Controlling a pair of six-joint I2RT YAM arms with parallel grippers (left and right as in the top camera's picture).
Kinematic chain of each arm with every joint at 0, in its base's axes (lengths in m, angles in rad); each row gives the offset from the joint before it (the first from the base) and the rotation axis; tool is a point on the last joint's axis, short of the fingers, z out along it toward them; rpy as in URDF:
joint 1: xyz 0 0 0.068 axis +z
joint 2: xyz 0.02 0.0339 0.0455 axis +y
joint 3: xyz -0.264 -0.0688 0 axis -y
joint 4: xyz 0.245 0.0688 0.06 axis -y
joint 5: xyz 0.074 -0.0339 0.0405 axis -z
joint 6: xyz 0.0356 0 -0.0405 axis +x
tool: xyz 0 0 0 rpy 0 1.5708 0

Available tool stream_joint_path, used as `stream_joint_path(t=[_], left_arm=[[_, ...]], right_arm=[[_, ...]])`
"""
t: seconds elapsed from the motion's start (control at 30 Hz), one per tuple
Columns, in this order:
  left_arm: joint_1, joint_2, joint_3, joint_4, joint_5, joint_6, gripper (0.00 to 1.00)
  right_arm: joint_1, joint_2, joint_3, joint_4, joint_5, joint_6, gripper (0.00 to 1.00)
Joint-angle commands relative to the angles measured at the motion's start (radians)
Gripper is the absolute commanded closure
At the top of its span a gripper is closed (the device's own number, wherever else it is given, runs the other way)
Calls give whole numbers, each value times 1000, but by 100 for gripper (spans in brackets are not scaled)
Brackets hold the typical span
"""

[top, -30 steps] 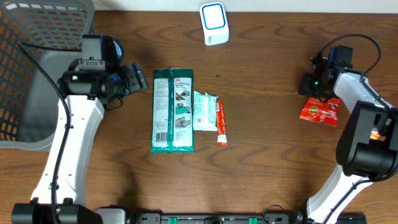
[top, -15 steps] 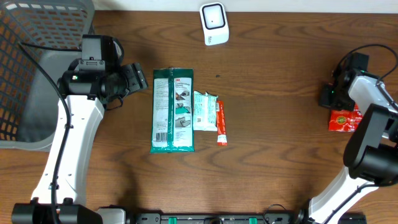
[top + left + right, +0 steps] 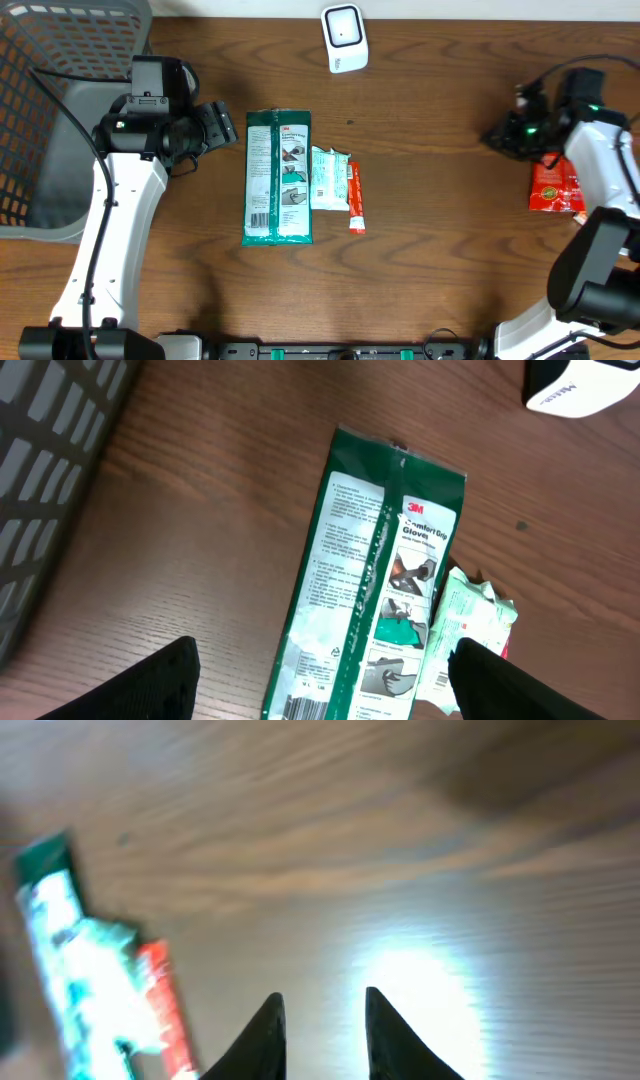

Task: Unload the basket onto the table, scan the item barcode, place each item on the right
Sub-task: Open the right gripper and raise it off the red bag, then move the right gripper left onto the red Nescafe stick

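A green glove pack (image 3: 278, 178) lies flat near the table's middle, with a white-green packet (image 3: 328, 178) and a red sachet (image 3: 355, 198) lined up at its 3 o'clock side. The red packet (image 3: 555, 185) lies released at the table's 3 o'clock edge. The right gripper (image 3: 498, 137), at its 10 o'clock, has its fingers (image 3: 262, 1035) slightly parted and empty. The left gripper (image 3: 226, 128), at the pack's 10 o'clock, is spread wide and empty, and farthest away the white scanner (image 3: 343, 38) stands at 12 o'clock.

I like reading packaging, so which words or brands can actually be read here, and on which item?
"3M": green package, upper right.
"Comfort Grip Glove": same package, beside it.
Its fine print: too small to read.
White packet, red pouch, thin red sachet, white scanner: print blurred, unreadable.
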Motion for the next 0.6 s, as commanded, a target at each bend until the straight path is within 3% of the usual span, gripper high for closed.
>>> stream_joint_path(t=[0.0, 0.23, 0.33, 0.57], left_arm=[[3, 9, -2, 0, -10, 14, 19], [3, 9, -2, -1, -10, 13, 19], [3, 9, -2, -1, -10, 14, 19], [3, 9, -2, -1, -10, 14, 19]], right_arm=[[123, -4, 7, -60, -86, 24, 74], [388, 2, -19, -34, -37, 61, 61], [511, 10, -24, -9, 5, 88, 60], [812, 18, -29, -3, 476, 228, 59]])
